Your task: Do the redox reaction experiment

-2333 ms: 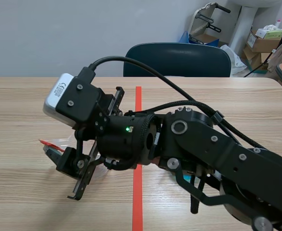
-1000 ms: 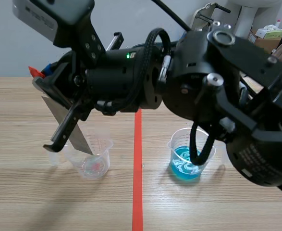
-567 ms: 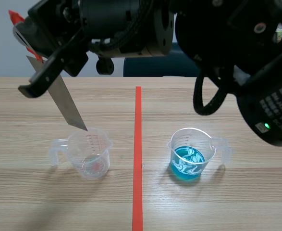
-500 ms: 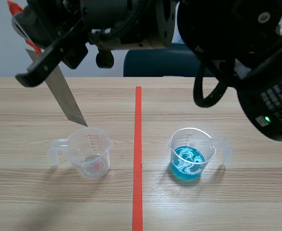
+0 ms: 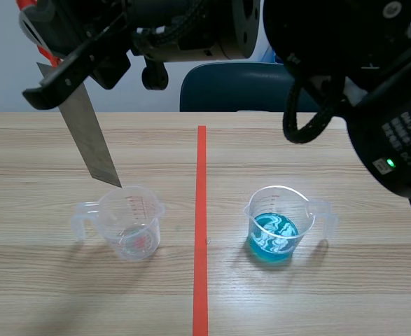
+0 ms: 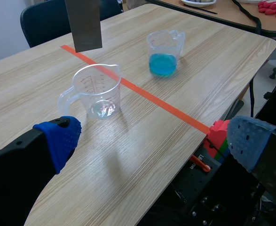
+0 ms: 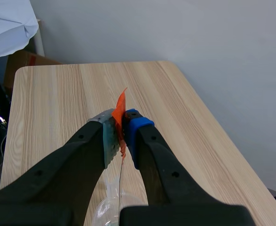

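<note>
My right gripper (image 5: pixel 43 43) is raised at the far left, its arm crossing from the right, and it is shut on a grey metal strip (image 5: pixel 87 137). The strip hangs tilted, with its lower end just above the far rim of a clear, nearly empty beaker (image 5: pixel 129 224). In the right wrist view the right gripper (image 7: pixel 122 125) clamps the strip's orange-taped top (image 7: pixel 120 109). A second beaker (image 5: pixel 278 225) with swirled blue liquid stands right of the tape line. My left gripper (image 6: pixel 152 141) is open, low and near the table's edge. Ahead of it are the clear beaker (image 6: pixel 98 88), the strip (image 6: pixel 83 23) and the blue beaker (image 6: pixel 163 52).
An orange-red tape line (image 5: pixel 201 231) runs down the table's middle between the beakers. A dark blue chair (image 5: pixel 258 87) stands behind the far edge. The right arm's bulk (image 5: pixel 345 84) fills the upper right.
The right arm rose from low over the table, lifting the strip's lower end out of the clear beaker to just above its rim. In the last half second it barely moved.
</note>
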